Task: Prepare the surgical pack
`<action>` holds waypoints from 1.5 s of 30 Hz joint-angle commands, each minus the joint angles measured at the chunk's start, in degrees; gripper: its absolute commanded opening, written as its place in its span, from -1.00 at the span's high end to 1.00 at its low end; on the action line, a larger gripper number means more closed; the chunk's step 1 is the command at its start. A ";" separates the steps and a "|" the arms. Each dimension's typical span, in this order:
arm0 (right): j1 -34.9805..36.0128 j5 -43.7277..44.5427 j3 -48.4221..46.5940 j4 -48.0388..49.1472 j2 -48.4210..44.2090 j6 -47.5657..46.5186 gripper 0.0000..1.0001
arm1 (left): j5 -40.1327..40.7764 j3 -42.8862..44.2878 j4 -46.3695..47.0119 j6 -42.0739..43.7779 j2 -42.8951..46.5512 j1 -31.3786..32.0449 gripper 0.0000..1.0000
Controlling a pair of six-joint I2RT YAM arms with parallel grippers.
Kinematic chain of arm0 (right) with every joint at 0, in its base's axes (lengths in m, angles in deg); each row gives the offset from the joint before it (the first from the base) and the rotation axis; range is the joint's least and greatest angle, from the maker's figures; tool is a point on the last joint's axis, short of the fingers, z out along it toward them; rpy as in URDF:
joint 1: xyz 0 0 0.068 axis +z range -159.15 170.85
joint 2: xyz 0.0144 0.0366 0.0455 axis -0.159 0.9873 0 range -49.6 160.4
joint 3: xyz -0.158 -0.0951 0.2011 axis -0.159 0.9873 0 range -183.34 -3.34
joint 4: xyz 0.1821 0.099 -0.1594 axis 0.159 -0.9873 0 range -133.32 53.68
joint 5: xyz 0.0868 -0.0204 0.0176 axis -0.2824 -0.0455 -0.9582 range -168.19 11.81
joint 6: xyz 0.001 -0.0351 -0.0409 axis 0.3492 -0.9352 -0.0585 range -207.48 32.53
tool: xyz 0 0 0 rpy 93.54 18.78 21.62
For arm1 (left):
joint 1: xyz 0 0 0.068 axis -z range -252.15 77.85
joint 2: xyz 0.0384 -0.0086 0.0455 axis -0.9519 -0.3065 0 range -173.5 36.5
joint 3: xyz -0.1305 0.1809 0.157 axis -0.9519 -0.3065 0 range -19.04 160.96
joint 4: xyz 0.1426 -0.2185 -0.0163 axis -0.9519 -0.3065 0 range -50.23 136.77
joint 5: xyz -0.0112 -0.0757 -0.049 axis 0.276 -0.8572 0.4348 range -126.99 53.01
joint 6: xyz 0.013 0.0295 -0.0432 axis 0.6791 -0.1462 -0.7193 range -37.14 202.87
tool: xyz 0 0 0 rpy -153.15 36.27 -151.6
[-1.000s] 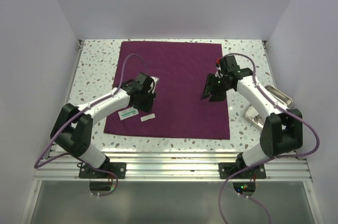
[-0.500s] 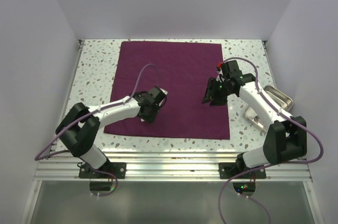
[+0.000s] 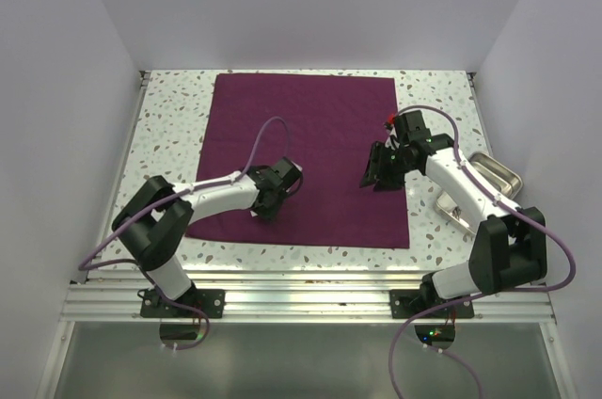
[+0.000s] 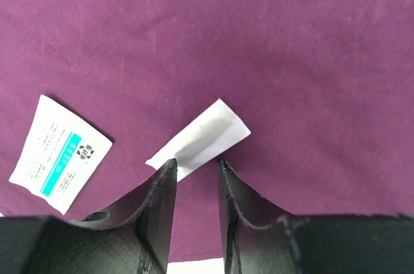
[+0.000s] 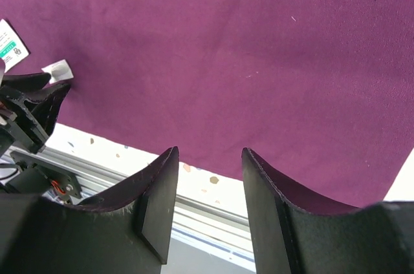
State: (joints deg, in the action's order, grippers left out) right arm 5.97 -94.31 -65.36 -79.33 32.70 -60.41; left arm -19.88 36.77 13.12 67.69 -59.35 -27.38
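The surgical pack, a large maroon-purple drape, lies spread flat on the speckled table. My left gripper is low over the drape's near-left part. In the left wrist view its jaws stand a little apart and empty. A small white strip packet lies on the drape just past the tips. A white packet with a teal label lies to its left. My right gripper hovers open and empty above the drape's right side.
A shiny steel tray sits at the right edge of the table, beyond the right arm. The aluminium rail runs along the near edge. In the right wrist view both packets and the left gripper's fingers show at the far left.
My left gripper has moved a little toward the near edge, coming down at the small white strip; its arm now covers the packets from above. The right gripper has barely shifted.
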 commanded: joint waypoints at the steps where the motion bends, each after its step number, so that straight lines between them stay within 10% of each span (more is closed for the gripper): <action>1: 0.35 -1.28 0.14 1.52 -1.53 0.00 0.06 | 1.97 2.54 2.80 1.73 -1.35 0.31 0.32; 19: 1.23 -6.10 -1.52 4.06 1.89 -0.96 0.10 | 1.27 11.58 -4.12 1.91 -1.01 0.14 1.00; 27: 2.20 -29.73 -0.83 14.07 5.33 -5.45 0.02 | -29.10 20.65 -6.70 -1.42 5.76 -3.46 1.00; 37: 2.11 -46.97 7.09 36.76 -2.75 1.84 -0.30 | -67.07 15.21 13.58 -10.91 14.37 -10.49 1.00; 45: 2.20 -50.85 7.27 50.46 -6.10 12.91 -0.34 | -75.46 9.41 30.73 -23.40 17.10 -11.20 1.00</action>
State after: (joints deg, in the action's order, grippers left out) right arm 8.06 -141.20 -57.58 -37.84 28.54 -52.71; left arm -88.45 47.04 33.54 50.33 -44.16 -37.93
